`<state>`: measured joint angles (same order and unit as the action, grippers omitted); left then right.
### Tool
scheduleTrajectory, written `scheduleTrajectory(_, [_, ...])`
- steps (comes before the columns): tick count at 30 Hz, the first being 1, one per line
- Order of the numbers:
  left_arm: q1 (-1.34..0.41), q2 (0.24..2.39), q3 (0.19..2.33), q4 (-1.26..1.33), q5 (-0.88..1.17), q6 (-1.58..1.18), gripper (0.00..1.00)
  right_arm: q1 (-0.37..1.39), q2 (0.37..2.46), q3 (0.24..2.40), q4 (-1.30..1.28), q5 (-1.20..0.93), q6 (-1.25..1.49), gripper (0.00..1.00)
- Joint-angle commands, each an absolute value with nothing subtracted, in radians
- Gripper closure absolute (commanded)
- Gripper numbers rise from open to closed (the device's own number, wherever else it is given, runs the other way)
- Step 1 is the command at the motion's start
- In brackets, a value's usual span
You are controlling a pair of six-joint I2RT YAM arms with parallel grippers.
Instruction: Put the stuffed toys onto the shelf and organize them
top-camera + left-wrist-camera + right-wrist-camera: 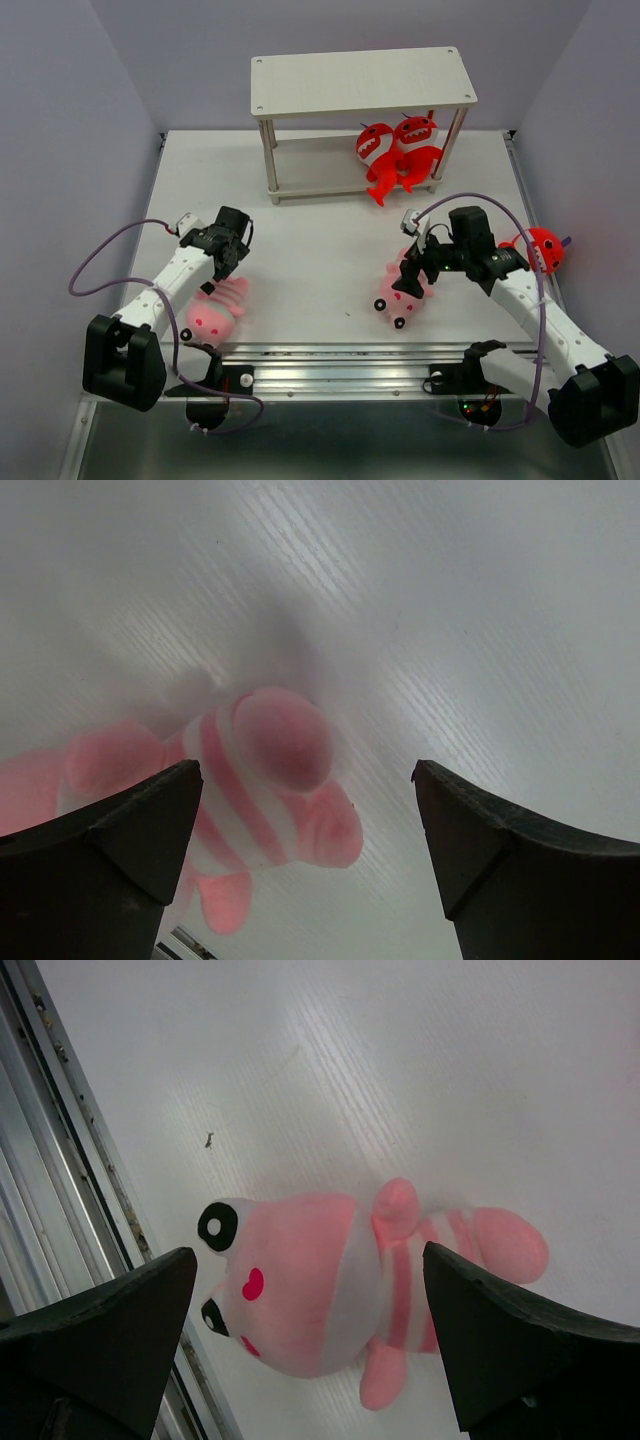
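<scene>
Two red monsters (400,145) on lower shelf (315,165)

The pink striped toy (320,1290) is soft matt plush; the shelf (360,82) boards look pale matt wood; the worktop (450,1080) is finely grained, slightly glossy.
</scene>
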<state>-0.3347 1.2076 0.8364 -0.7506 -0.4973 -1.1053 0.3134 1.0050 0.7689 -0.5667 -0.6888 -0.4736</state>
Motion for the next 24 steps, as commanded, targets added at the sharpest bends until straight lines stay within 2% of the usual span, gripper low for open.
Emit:
scheduleTrajectory(1, [-0.316, 1.215, 0.884, -0.752, -0.492, -1.046, 0.01, 0.307, 0.982, 0.765, -0.52, -0.715, -0.471, 0.0])
scheduleTrajectory(3, [-0.314, 1.209, 0.89, -0.755, -0.486, -1.042, 0.01, 0.307, 0.979, 0.767, -0.52, -0.709, -0.471, 0.0])
scheduleTrajectory(6, [-0.313, 1.184, 0.897, -0.739, -0.45, -1.011, 0.01, 0.298, 0.965, 0.796, -0.503, -0.587, -0.439, 0.0])
scheduleTrajectory(8, [-0.314, 1.163, 0.91, -0.712, -0.399, -0.964, 0.01, 0.298, 0.971, 0.851, -0.495, -0.374, -0.399, 0.0])
scheduleTrajectory(12, [-0.313, 1.115, 0.913, -0.623, -0.284, -0.844, 0.01, 0.221, 1.0, 0.932, -0.506, -0.082, -0.376, 0.0])
scheduleTrajectory(15, [-0.316, 1.034, 0.861, -0.482, -0.138, -0.744, 0.01, 0.081, 1.026, 0.983, -0.546, -0.032, -0.391, 0.0])
scheduleTrajectory(18, [-0.316, 0.913, 0.766, -0.284, 0.09, -0.579, 0.01, -0.044, 1.092, 1.031, -0.639, -0.017, -0.434, 0.0])
scheduleTrajectory(22, [-0.316, 0.773, 0.641, -0.022, 0.421, -0.56, 0.01, -0.141, 1.123, 1.02, -0.649, 0.089, -0.541, 0.0])
scheduleTrajectory(24, [-0.316, 0.741, 0.608, 0.084, 0.487, -0.577, 0.01, -0.178, 1.135, 1.012, -0.647, 0.152, -0.593, 0.0])
